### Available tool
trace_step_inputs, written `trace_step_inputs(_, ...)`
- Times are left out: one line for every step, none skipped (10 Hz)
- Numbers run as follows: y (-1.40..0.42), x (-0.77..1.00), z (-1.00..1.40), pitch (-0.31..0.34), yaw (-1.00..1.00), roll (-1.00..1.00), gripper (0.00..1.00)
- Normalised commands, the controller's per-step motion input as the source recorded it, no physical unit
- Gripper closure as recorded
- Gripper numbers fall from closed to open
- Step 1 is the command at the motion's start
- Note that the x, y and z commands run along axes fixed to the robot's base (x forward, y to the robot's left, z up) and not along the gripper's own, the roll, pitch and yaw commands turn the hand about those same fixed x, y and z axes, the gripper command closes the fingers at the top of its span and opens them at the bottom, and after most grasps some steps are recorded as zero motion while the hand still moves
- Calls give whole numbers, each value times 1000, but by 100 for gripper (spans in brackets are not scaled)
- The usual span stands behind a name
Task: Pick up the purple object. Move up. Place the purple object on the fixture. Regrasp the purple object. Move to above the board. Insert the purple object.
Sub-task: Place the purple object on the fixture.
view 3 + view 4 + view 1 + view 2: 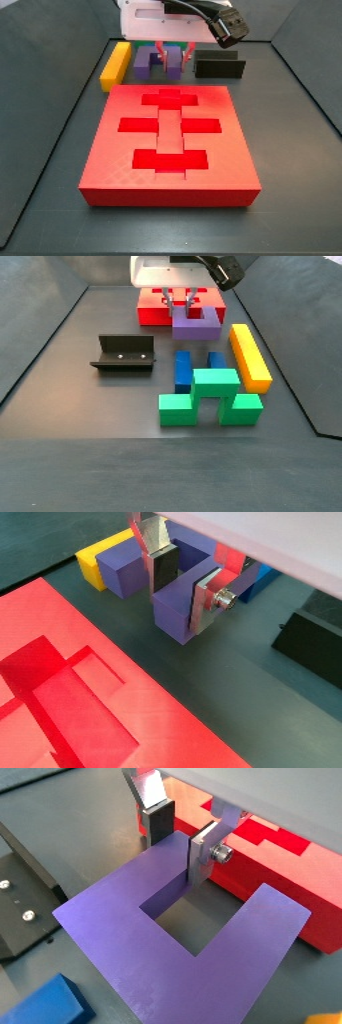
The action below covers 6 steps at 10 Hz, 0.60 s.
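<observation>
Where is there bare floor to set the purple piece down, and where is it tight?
Bare floor lies left of the fixture and in front of the green blocks. It is crowded where the gripper straddles the purple object, between the board and the yellow bar.

Dark grey floor [80, 406] carried everything. Red board [171, 140] lay flat at the centre of a side view. Behind it, at upper centre, stood the purple object [159, 64], the gripper [175, 50] low over it, one finger down in the notch. Yellow bar [118, 62] lay at upper left, the fixture [221, 67] at upper right. Elsewhere, at centre right, rested a blue block [183, 368] and green blocks [203, 396] beside the yellow bar.
</observation>
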Motion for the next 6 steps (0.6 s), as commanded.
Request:
trace_step_inputs(6,-49,0,0,0,0,100)
trace_step_inputs(0,-29,0,-109,0,0,100)
trace_step_inputs(-9,0,0,-149,6,0,100)
trace_step_inputs(0,-14,134,-249,26,-229,100)
trace_step_inputs(-60,200,674,0,226,-369,100)
trace_step_inputs(-66,274,811,146,251,-454,100)
